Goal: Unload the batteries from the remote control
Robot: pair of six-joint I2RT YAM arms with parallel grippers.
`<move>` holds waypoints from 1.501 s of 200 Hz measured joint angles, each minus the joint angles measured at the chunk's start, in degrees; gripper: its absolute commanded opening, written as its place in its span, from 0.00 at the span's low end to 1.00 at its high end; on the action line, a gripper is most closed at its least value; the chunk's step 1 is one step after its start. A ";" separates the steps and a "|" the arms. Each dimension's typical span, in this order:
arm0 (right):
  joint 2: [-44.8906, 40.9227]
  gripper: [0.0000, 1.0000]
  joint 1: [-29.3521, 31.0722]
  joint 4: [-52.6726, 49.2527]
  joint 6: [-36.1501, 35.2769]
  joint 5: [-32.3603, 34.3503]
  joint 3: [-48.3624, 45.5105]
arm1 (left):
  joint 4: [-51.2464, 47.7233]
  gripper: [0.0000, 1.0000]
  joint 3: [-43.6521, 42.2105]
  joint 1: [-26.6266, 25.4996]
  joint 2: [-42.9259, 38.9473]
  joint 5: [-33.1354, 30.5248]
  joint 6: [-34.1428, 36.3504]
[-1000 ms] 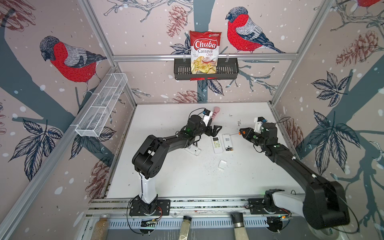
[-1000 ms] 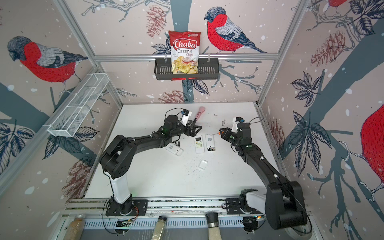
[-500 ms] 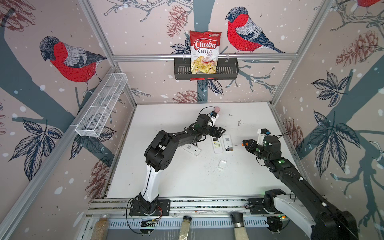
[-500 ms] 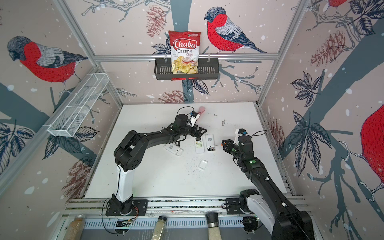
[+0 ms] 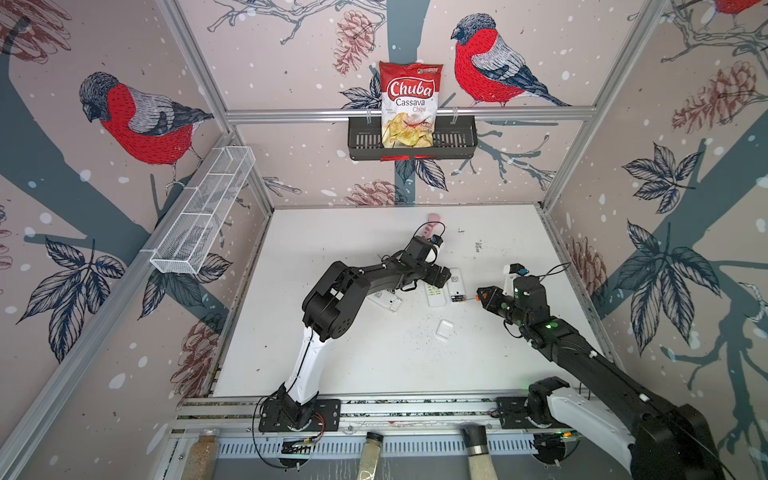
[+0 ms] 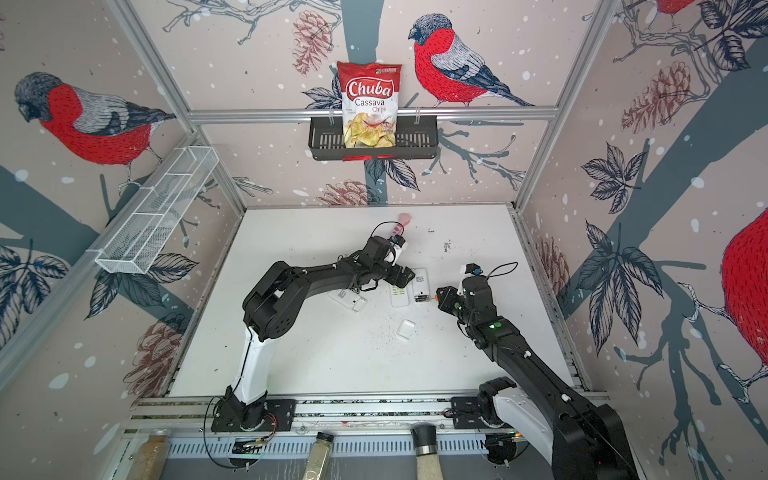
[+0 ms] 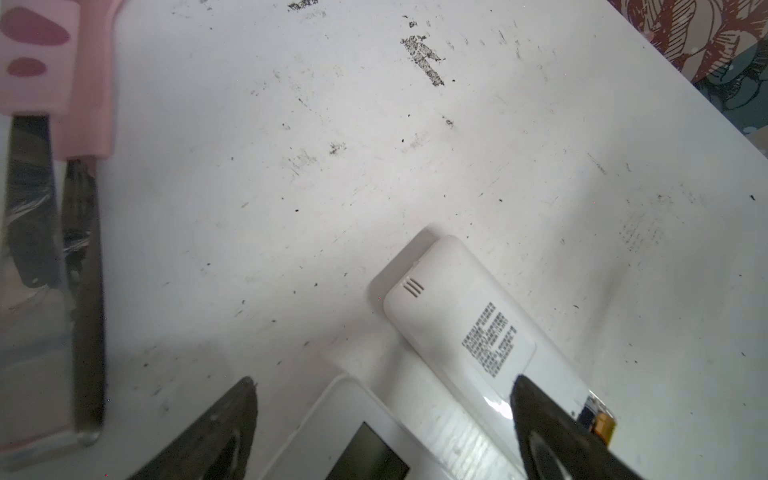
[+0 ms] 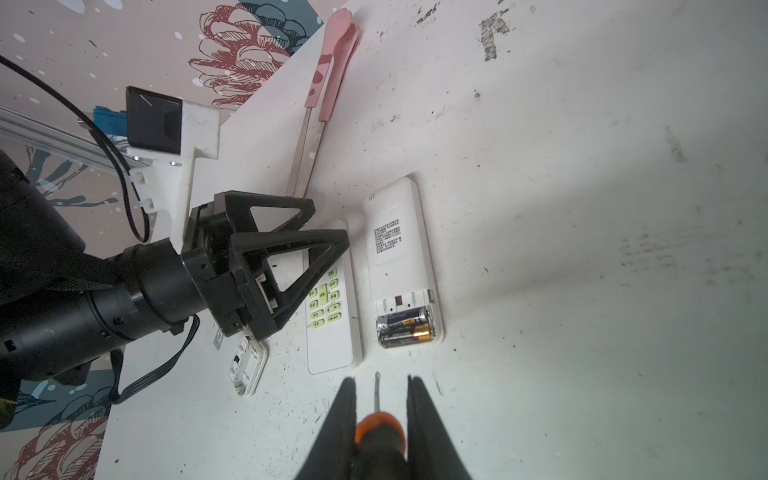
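Nearest, right pincer [image 8: 381,380] clamped on screwdriver [image 8: 380,432], tip just short of the open remote [image 8: 399,249], not touching. Two batteries [image 8: 403,330] sit in that remote's bay, on tabletop [image 8: 582,208]. Left pincer [image 8: 329,223] spread wide, empty, above second remote [image 8: 332,332] just beside it. Tongs [image 8: 328,83] lie beyond.

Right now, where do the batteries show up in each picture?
In a top view: the batteries mid-table, in the face-down remote's open end.
In a top view: same spot.
Left wrist: at the picture's edge, half hidden behind a left finger.
Right wrist: mid-picture, two side by side, just ahead of the screwdriver tip.
Shared landmark: the pink-handled tongs, seen in all four.
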 measured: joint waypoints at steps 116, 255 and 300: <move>6.93 0.00 1.38 2.49 -1.51 3.52 2.19 | -3.30 0.94 4.20 -1.51 3.23 -4.04 1.07; 9.90 0.00 2.23 6.62 -1.55 6.36 1.16 | -3.58 0.92 5.27 -2.82 4.35 -5.27 1.42; 9.79 0.00 2.89 9.88 -1.31 7.39 -0.81 | -3.17 0.92 4.96 -2.93 4.35 -5.25 1.31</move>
